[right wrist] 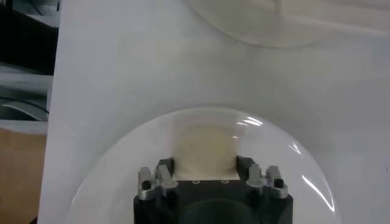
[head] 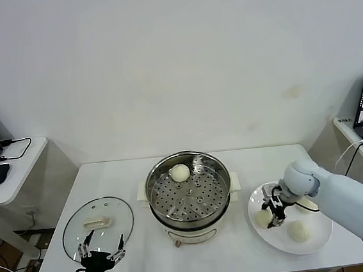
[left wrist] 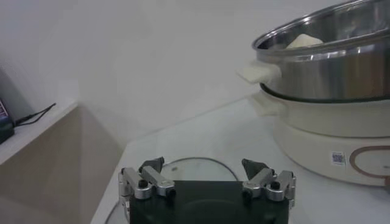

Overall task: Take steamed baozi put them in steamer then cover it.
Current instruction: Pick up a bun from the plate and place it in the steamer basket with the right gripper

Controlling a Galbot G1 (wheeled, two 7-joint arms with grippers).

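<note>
With our right gripper (right wrist: 206, 172) straddling a baozi (head: 263, 218) on the white plate (head: 320, 237), jaws at its flanks, not visibly pinching, we judge it light, soft and easily dented, best squeezed gently across its middle, while our left gripper (head: 102, 251) waits spread above the cover (head: 97, 224).

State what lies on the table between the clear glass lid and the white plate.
The shiny stainless-steel steamer stands between lid and plate, in the head view.

cream-white baozi (head: 180, 172), shiny perforated steamer (head: 188, 193), seemingly white plate (head: 320, 235)
</note>
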